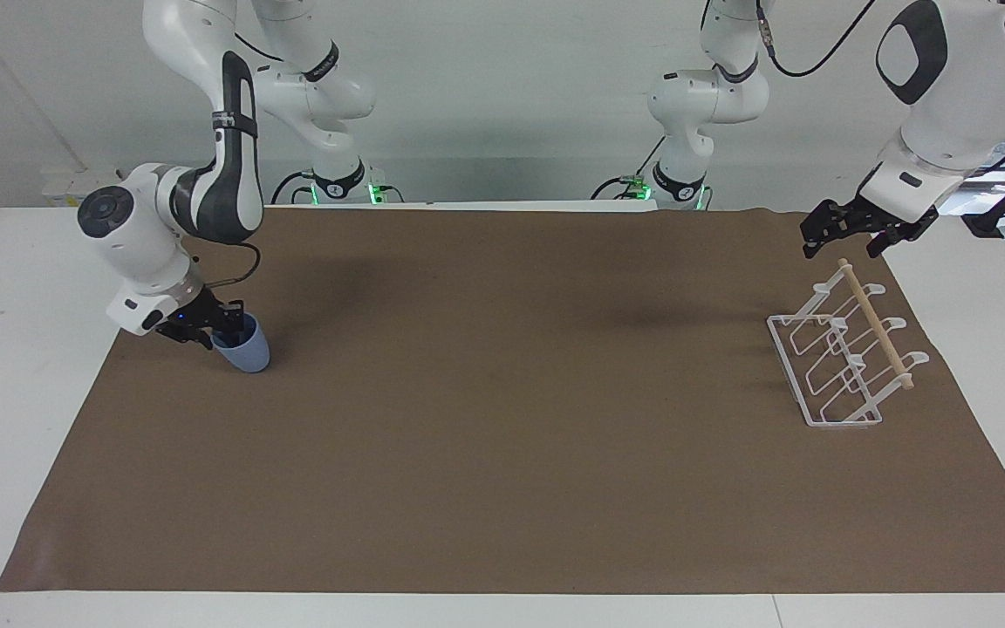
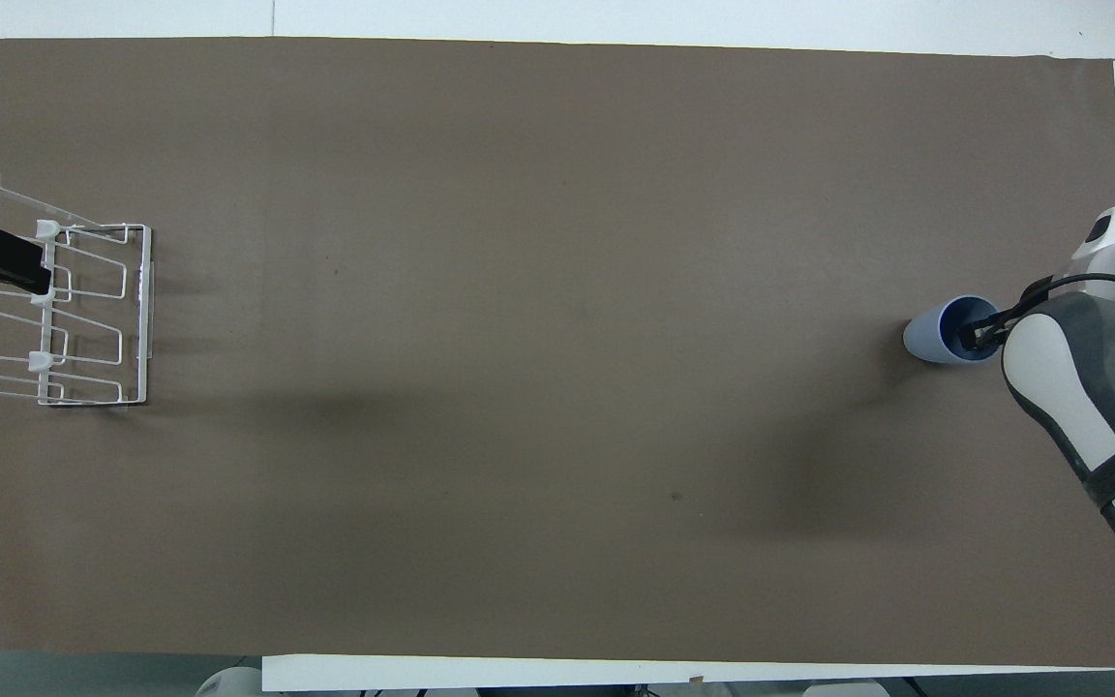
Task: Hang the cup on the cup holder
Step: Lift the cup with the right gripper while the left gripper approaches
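I am straddling the rim of the upright cup (image 1: 243, 348) with my right end effector (image 1: 210, 332), one finger inside, grip uncertain, the cup holder (image 1: 843, 353) lying well apart under my waiting left end effector (image 1: 843, 237).

Right arm bent low, black two-finger pincer (image 1: 216, 330) tilted down, one finger inside, one outside, a rim. Left arm waits raised, black pincer (image 1: 843, 234) spread open.

A brown sheet (image 1: 502, 453) covers nearly the whole white table (image 1: 5, 366) (bare strips show along the edges). Green lights (image 1: 373, 189) glow at the table's robot-side edge.
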`<state>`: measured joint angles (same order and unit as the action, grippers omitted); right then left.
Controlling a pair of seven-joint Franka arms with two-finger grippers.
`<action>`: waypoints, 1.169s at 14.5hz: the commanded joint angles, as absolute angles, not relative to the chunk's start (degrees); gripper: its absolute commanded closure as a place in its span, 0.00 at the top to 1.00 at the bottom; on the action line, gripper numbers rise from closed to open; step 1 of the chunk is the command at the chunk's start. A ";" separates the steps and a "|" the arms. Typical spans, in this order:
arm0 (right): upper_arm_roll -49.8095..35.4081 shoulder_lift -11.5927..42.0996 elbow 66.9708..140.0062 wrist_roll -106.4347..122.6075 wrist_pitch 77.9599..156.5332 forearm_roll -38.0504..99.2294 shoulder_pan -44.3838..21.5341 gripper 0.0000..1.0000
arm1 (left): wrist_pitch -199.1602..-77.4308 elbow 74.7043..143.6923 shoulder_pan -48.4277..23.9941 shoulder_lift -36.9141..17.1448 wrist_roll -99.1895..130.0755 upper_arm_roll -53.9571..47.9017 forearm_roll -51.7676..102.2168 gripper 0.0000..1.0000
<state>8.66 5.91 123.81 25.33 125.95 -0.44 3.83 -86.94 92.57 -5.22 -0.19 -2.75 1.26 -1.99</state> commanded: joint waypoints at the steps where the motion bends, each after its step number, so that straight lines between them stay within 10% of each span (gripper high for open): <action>1: 8.26 5.97 121.48 28.20 121.59 0.53 3.87 0.00 | -86.75 93.69 -4.13 1.14 -2.99 1.41 -2.99 1.00; 8: 7.56 4.66 106.61 25.69 100.03 31.91 -3.85 0.00 | -86.57 93.60 -4.92 1.14 0.95 1.14 -2.64 1.00; 17: 7.56 4.57 107.31 -10.17 109.39 62.39 -25.81 0.00 | -90.69 92.37 -13.51 0.53 59.42 -0.35 11.67 1.00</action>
